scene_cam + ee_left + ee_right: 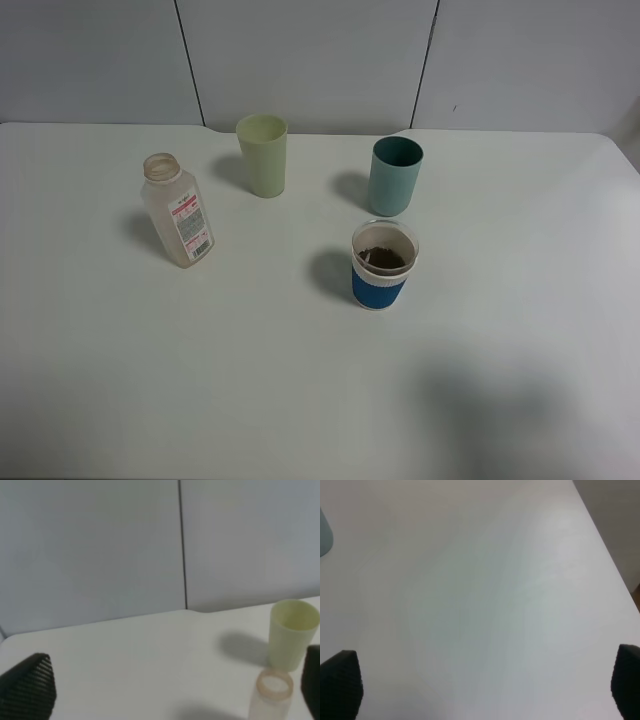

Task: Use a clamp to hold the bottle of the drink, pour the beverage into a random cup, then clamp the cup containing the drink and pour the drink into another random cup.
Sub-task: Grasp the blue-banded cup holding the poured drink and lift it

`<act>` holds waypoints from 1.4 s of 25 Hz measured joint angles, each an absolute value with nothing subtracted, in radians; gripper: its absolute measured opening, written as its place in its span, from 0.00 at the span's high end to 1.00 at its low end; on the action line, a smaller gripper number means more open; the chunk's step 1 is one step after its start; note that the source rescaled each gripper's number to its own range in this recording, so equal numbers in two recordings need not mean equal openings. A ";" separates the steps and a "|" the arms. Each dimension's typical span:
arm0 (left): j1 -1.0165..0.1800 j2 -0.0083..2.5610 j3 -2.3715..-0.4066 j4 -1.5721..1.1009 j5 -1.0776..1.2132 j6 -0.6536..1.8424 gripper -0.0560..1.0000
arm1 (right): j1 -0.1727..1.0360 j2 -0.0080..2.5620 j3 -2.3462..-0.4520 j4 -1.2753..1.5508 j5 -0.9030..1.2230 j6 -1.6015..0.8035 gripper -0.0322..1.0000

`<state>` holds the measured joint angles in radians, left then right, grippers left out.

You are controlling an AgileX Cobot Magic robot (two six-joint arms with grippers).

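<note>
Well, the bottle [178,212] stands upright on the left side of the surface [200,400], with its cap off, and it looks empty. The blue cup [384,268] stands near the middle with something dark inside, so I think it is the one to pick up next. The teal cup [396,177] stands just behind it, close but not touching, which makes pouring a short trip. The yellow cup [262,156] stands further back, out of the way.

The left end effector [175,685] is spread wide and holds nothing, and the bottle is near one of its fingers [312,680]. The right end effector [485,680] is spread wide too, over bare surface not far from an edge. There is lots of open room in front and on both sides. The wall [300,60] is close behind the cups.
</note>
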<state>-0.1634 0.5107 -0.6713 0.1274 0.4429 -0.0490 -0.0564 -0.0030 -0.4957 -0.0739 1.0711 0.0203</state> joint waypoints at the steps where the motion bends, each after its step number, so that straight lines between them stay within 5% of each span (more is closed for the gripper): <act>1: -0.163 0.485 -0.690 0.127 0.494 -0.049 0.00 | -0.056 -0.003 -0.496 -0.074 1.071 0.020 0.00; 35: -0.024 -0.005 -0.735 0.106 1.061 -0.075 0.00 | -0.056 -0.003 -0.496 -0.074 1.071 0.020 0.00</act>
<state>-0.0239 -0.0054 -0.7350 0.1057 1.0613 -0.0752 -0.0564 -0.0030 -0.4957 -0.0739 1.0711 0.0203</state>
